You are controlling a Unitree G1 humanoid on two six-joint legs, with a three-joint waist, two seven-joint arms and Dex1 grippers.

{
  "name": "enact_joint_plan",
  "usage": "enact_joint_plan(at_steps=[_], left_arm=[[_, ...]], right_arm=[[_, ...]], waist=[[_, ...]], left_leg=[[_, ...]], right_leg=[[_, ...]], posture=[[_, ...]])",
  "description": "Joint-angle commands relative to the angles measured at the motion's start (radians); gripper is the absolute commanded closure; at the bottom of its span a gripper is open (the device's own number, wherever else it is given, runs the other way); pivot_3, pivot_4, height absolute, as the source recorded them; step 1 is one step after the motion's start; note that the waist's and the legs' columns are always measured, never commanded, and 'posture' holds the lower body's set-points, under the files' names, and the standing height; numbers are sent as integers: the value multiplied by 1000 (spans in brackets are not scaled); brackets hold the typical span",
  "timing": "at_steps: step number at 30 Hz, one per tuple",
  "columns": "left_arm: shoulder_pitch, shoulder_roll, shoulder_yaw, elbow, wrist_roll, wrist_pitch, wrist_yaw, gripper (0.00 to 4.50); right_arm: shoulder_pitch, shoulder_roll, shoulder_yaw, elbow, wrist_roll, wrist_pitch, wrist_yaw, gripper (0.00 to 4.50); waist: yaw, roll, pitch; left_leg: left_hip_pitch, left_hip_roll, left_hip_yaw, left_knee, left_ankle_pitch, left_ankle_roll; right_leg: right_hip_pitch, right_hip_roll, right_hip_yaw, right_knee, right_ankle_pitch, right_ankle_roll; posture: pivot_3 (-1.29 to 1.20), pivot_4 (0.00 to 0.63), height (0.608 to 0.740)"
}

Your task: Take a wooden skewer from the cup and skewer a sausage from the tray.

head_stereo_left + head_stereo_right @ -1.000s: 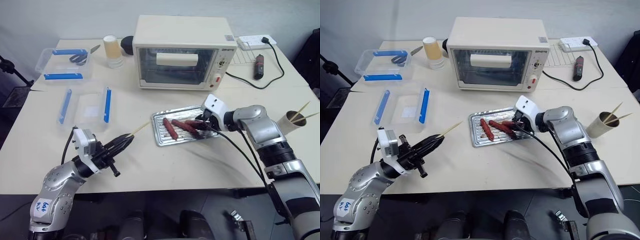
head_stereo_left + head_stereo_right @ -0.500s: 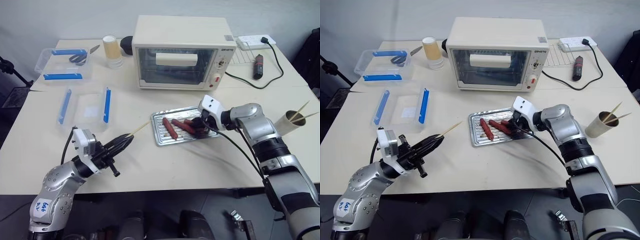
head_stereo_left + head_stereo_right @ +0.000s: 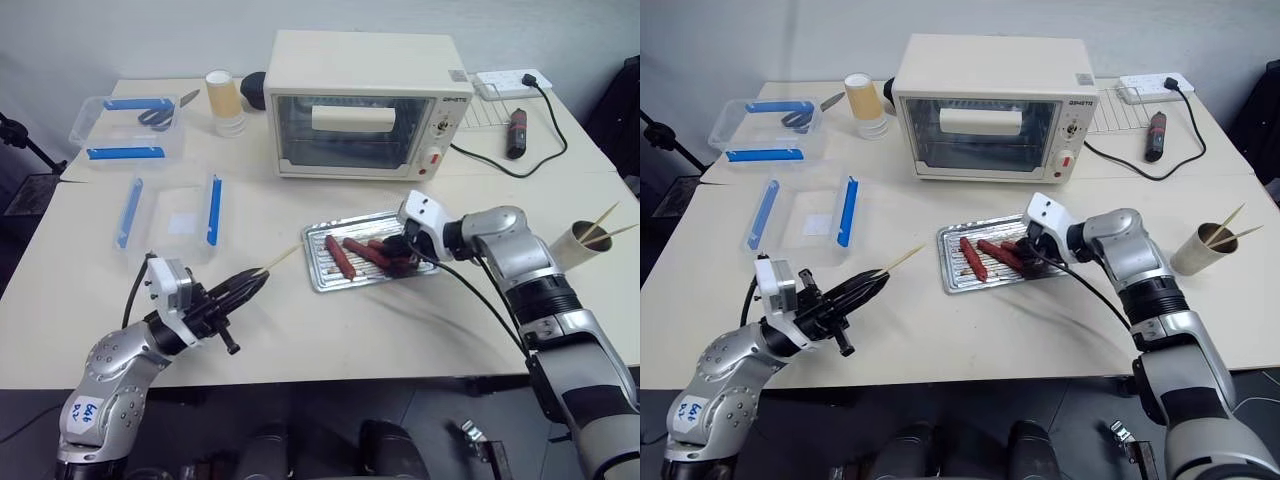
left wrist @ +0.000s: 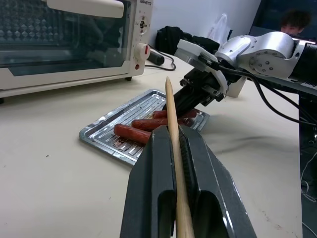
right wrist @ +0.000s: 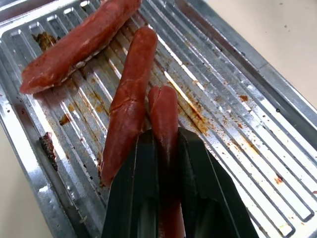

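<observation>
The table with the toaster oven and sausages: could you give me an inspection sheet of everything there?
Surface: pale beige table, no spills seen.
Job's things: silver ridged metal tray holding three reddish-brown sausages; tan paper cup with spare sticks at the table's right edge.
Clutter: cream toaster oven, clear plastic boxes with blue clips, yellowish stacked cups, dark red-banded cylinder tool.
Grippers: left gripper shut on a thin pale wooden skewer, away from the tray; right gripper shut on one sausage in the tray.
Cables: black cord from oven to white power strip.
Surroundings: grey wall; a person partly visible in left wrist view.
</observation>
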Motion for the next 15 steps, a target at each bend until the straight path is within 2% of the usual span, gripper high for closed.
enact_joint_plan(at_steps=[1, 4, 8, 15], left_arm=[[-5, 17, -7, -14, 12, -20, -22, 4500], [-17, 33, -23, -4, 30, -25, -45, 4500], [-48, 67, -57, 23, 62, -35, -102, 4500], [-105, 81, -146, 57, 102, -43, -170, 4500]], right_arm=[[-3, -54, -44, -62, 21, -51, 40, 4279], [-14, -109, -53, -81, 32, -140, 118, 4279], [17, -189, -40, -218, 116, -219, 343, 4279], [75, -201, -6, -479, 186, -110, 394, 4279]], waist=[[1, 0, 0], [2, 0, 0], [1, 1, 0], [2, 1, 1]], left_leg=[[0, 0, 0, 0, 0, 0], [0, 0, 0, 0, 0, 0], [0, 0, 0, -1, 0, 0], [0, 1, 0, -1, 0, 0]], right_leg=[[0, 0, 0, 0, 0, 0], [0, 0, 0, 0, 0, 0], [0, 0, 0, -1, 0, 0], [0, 1, 0, -1, 0, 0]], posture=[[0, 150, 740], [0, 150, 740], [0, 150, 740], [0, 150, 740]])
